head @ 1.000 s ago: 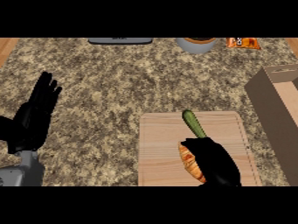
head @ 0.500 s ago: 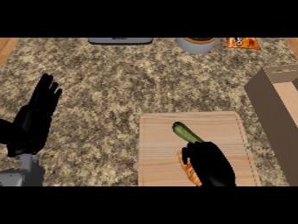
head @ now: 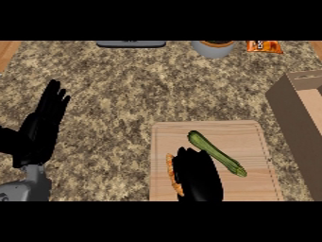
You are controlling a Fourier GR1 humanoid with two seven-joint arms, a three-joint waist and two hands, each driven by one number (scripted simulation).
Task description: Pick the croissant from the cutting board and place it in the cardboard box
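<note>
Orange-brown croissant [head: 171, 174] on the pale wooden cutting board [head: 250, 142], mostly hidden; open brown cardboard box [head: 309, 127] just right.

Kitchen setting, viewed steeply from above. A speckled granite-pattern countertop [head: 163, 90] fills the view, with wood surfaces at its upper corners. A wooden cutting board [head: 247, 137] bearing a green zucchini [head: 216, 152] and a croissant [head: 172, 175] indicates food preparation. A grey pot [head: 213, 48] and an orange snack packet [head: 264, 46] stand at the far edge; a cardboard box [head: 309, 132] sits at right.
</note>
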